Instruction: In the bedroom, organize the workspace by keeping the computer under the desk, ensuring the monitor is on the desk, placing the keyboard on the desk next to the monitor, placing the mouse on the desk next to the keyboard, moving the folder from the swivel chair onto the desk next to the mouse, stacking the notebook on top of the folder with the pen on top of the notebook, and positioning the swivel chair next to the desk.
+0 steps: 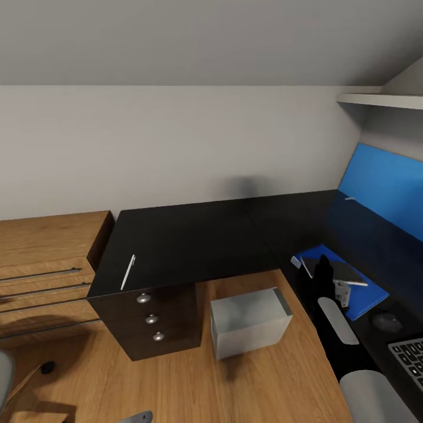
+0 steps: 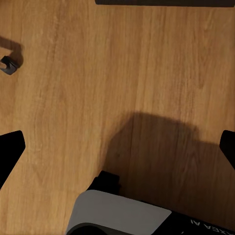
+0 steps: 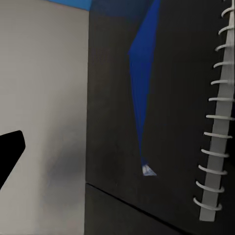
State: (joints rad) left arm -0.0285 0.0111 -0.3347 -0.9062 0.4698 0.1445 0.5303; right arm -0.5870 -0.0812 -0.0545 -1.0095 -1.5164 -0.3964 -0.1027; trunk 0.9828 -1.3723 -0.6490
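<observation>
Light grey arm shells, black joints, black end effector (image 1: 324, 271) fingers

The one piece of lettering that can be read is a cut-off fragment in white capitals, "XEA A", at the lower edge of the left wrist view, printed on a dark part of the robot's body (image 2: 205, 226). The keyboard (image 1: 411, 358) keys are too small to read.

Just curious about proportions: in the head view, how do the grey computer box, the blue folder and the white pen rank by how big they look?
1. Computer, largest.
2. Folder, though the arm covers part of it.
3. Pen, by far the smallest.
</observation>
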